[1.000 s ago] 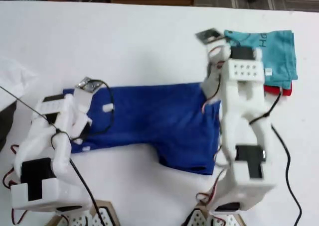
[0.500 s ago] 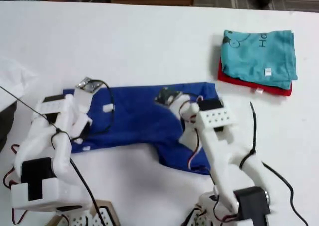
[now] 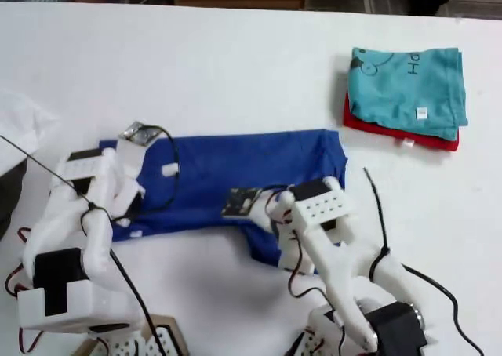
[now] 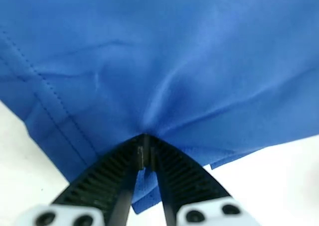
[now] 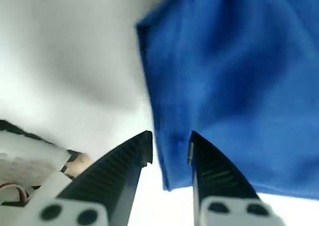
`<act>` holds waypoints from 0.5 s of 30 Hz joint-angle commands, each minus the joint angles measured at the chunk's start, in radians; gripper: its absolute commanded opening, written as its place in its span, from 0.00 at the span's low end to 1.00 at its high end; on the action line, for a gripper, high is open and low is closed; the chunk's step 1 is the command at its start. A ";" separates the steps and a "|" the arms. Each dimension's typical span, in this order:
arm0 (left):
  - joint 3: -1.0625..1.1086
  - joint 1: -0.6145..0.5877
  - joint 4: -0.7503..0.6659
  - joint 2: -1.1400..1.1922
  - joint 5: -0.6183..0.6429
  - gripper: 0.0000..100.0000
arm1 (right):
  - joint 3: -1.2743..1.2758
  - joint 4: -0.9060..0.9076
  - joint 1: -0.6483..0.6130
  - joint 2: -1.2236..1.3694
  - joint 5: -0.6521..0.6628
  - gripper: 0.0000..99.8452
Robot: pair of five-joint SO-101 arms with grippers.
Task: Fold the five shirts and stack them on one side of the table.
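Left end of blue shirt (image 3: pixel 235 168) was covered by left arm (image 3: pixel 86 191) in high view. Fingertips of left gripper (image 4: pixel 144 146) were hidden there under arm. Lower right part of shirt was covered by right arm (image 3: pixel 325 207). Red shirt (image 3: pixel 435 143) was mostly hidden under teal shirt (image 3: pixel 408 89); thin edge was seen. Both arm bases were cut off by bottom edge. In left wrist view, blue shirt was cut off by picture edges. Right wrist view was blurred: shirt edge was seen between jaws of right gripper (image 5: pixel 170 149); touch could not be made out.
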 commanded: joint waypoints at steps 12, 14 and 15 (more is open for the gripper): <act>-0.004 -0.002 -0.055 0.005 0.000 0.03 | 0.026 -0.050 -0.053 -0.030 0.005 0.19; -0.004 -0.002 -0.055 0.005 0.002 0.03 | 0.057 -0.094 -0.054 -0.030 0.005 0.19; -0.002 -0.002 -0.055 0.005 0.002 0.03 | 0.069 -0.108 -0.054 -0.030 0.005 0.19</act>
